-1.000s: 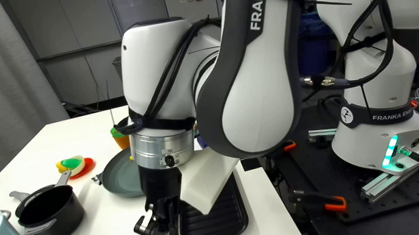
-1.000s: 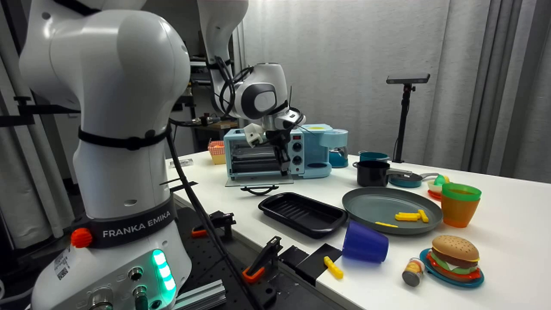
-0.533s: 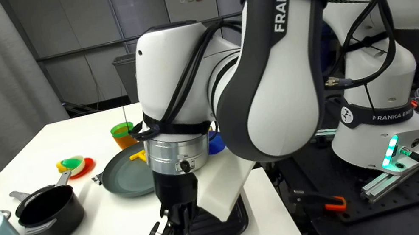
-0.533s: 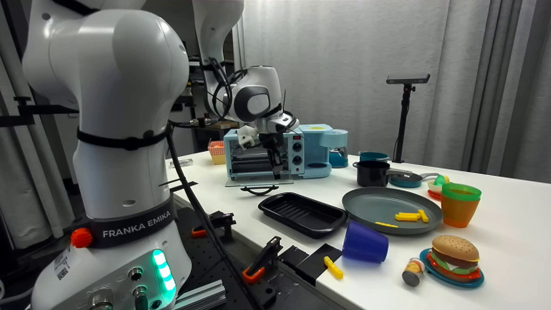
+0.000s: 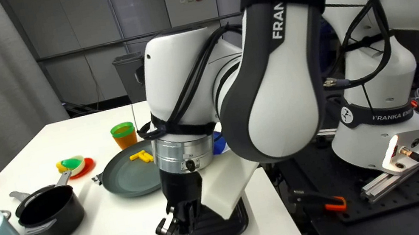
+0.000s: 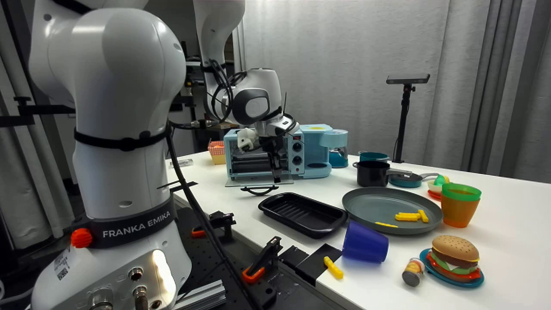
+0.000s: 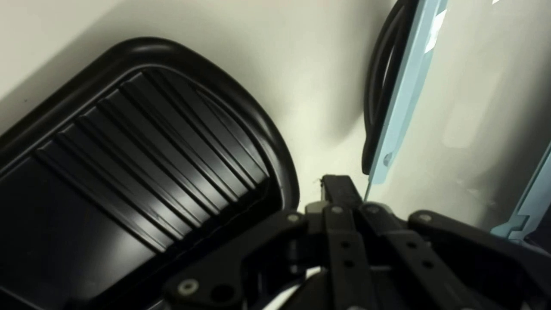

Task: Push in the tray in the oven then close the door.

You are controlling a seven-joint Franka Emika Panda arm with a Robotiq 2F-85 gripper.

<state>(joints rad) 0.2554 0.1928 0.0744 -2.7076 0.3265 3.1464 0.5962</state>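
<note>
Lowered slightly since a moment earlier: the black, two-finger metal gripper. From where I stand, its jaws are together. Just left of the jaws, per the wrist view: a black, ribbed, rectangular pan. Just right: a transparent, flat, light-blue-edged door with a curved black handle, folded down open. Beyond the door, behind the jaws in an exterior view: the light-blue, box-shaped oven.

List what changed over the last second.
The gripper moved away from the oven front and slightly down; nothing was visibly grasped or released. The base light went from green to white. The oven door stayed open, and the black pan stayed put.
</note>
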